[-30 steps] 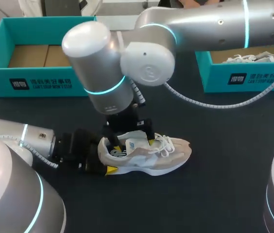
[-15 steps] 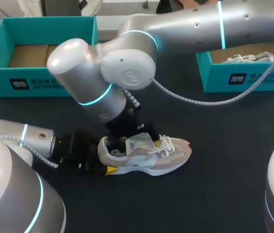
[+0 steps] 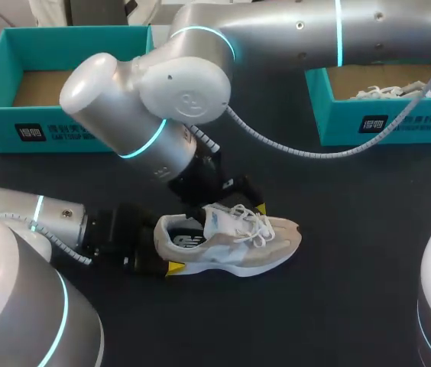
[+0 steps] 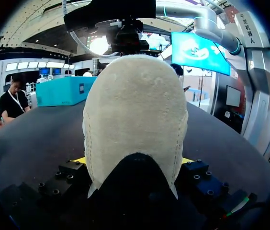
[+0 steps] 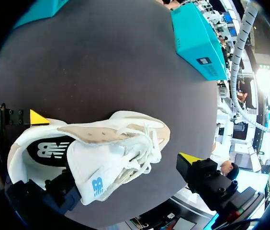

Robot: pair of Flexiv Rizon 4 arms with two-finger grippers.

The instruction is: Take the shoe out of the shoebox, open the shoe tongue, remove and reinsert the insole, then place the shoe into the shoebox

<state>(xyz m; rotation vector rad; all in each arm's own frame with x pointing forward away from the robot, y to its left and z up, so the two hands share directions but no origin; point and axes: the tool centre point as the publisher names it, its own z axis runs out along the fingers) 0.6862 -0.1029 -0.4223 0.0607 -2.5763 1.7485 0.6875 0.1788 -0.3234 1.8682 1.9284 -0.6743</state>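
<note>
A beige and white shoe [image 3: 238, 243] lies on its sole on the dark table [image 3: 338, 306], toe to the right. My left gripper [image 3: 162, 246] is shut on its heel [image 4: 134, 120], a finger on each side, only slivers of the yellow tips showing. My right gripper [image 3: 236, 200] hangs open just above the laces and the raised tongue [image 5: 96, 179]. One of its fingertips [image 5: 190, 158] stands clear of the shoe; the other is hidden behind the tongue. The black insole [image 5: 46, 151] lies inside the shoe.
A teal shoebox [image 3: 63, 126] with a cardboard floor stands at the back left. A second teal box [image 3: 384, 122] at the back right holds another white shoe [image 3: 395, 92]. My right arm's cable [image 3: 307, 157] loops over the table between them.
My right gripper has come up out of the shoe's mouth and shifted toward the laces, its arm swinging left. The tongue now stands lifted forward. Left gripper and shoe kept still.
</note>
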